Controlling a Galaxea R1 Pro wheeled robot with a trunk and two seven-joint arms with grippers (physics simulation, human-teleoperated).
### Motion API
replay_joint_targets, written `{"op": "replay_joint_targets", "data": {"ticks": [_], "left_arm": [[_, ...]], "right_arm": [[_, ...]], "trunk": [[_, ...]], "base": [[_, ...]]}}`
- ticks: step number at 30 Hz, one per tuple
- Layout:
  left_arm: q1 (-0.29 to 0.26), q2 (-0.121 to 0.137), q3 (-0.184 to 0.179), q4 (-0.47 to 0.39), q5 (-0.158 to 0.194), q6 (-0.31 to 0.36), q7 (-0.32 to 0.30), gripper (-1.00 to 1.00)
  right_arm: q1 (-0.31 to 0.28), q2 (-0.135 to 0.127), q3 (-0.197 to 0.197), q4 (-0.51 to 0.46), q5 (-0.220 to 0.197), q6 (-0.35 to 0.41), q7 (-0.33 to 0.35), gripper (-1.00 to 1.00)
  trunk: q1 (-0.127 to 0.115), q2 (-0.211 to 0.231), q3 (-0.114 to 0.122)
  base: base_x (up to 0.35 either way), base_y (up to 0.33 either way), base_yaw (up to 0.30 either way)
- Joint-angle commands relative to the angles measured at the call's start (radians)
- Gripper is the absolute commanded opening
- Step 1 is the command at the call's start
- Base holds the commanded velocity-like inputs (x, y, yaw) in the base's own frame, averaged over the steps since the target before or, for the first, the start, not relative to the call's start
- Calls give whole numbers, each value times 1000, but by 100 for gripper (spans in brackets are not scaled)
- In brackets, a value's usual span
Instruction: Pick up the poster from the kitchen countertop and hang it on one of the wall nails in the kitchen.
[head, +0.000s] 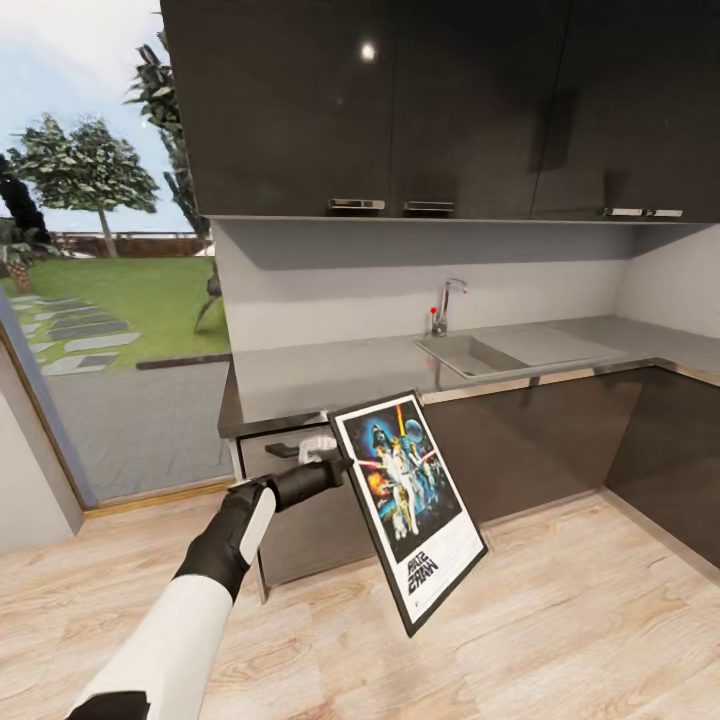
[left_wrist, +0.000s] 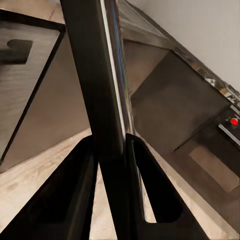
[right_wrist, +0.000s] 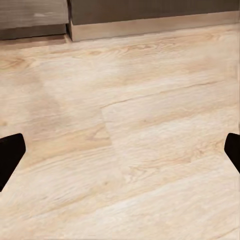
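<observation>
The Star Wars poster (head: 410, 505), black-framed with a white border, hangs tilted in the air in front of the dark cabinets, below the edge of the grey kitchen countertop (head: 330, 375). My left gripper (head: 335, 462) is shut on the poster's left edge. In the left wrist view the poster's black frame (left_wrist: 95, 100) runs edge-on between the two dark fingers (left_wrist: 75, 185). My right gripper (right_wrist: 120, 150) hangs open over the wooden floor (right_wrist: 140, 125), its fingertips at the picture's two sides. No wall nail is in view.
The sink (head: 470, 352) and chrome tap (head: 445, 300) are set in the countertop. Dark upper cabinets (head: 440, 100) hang above. A large window (head: 100, 250) onto a garden stands at the left. The counter turns a corner at the right (head: 680, 350).
</observation>
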Motion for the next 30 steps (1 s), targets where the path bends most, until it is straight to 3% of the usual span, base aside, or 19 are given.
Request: {"op": "replay_joint_targets", "data": {"ticks": [1, 4, 6, 9, 12, 16, 20, 22, 23, 25, 27, 30], "left_arm": [[-1, -1, 2, 8, 8, -9, 14, -100], [-1, -1, 1, 20, 8, -49, 32, -100], [-1, -1, 0, 39, 8, -86, 44, -100], [-1, -1, -3, 51, 10, -105, 51, -100], [-1, -1, -5, 57, 12, -109, 54, -100], [-1, -1, -19, 71, 13, -113, 55, -100], [-1, -1, -36, 74, 19, -112, 56, -100], [-1, -1, -54, 75, 50, -110, 55, -100], [-1, -1, -76, 74, 86, -109, 55, -100], [-1, -1, -110, 71, 131, -109, 55, -100], [-1, -1, -202, 65, 225, -110, 74, -100], [-1, -1, -282, 39, 314, -112, 157, -100]], "right_arm": [[-1, 12, 14, -12, 37, 0, -40, 100], [-1, 30, 32, -23, 96, 7, -97, 100], [-1, 67, 43, -37, 145, 21, -187, 100], [-1, 106, 49, -85, 173, 76, -278, 100], [-1, 117, 51, -131, 188, 136, -303, 100], [-1, 149, 53, -236, 202, 264, -324, 100], [-1, 183, 75, -283, 206, 302, -337, 100], [-1, 191, 117, -306, 207, 321, -366, 100], [-1, 195, 153, -321, 207, 343, -400, 100], [-1, 197, 191, -339, 206, 371, -440, 100], [-1, 199, 255, -377, 203, 414, -513, 100], [-1, 200, 290, -404, 200, 432, -549, 100]], "trunk": [[0, -1, -1], [0, -1, -1], [0, -1, -1], [0, -1, -1], [0, -1, -1], [0, -1, -1], [0, -1, -1], [0, -1, -1], [0, -1, -1], [0, -1, -1], [0, -1, -1], [0, -1, -1]], "base": [[0, 0, 0], [0, 0, 0], [0, 0, 0], [0, 0, 0], [0, 0, 0], [0, 0, 0], [0, 0, 0], [0, 0, 0], [0, 0, 0], [0, 0, 0], [0, 0, 0], [0, 0, 0]]}}
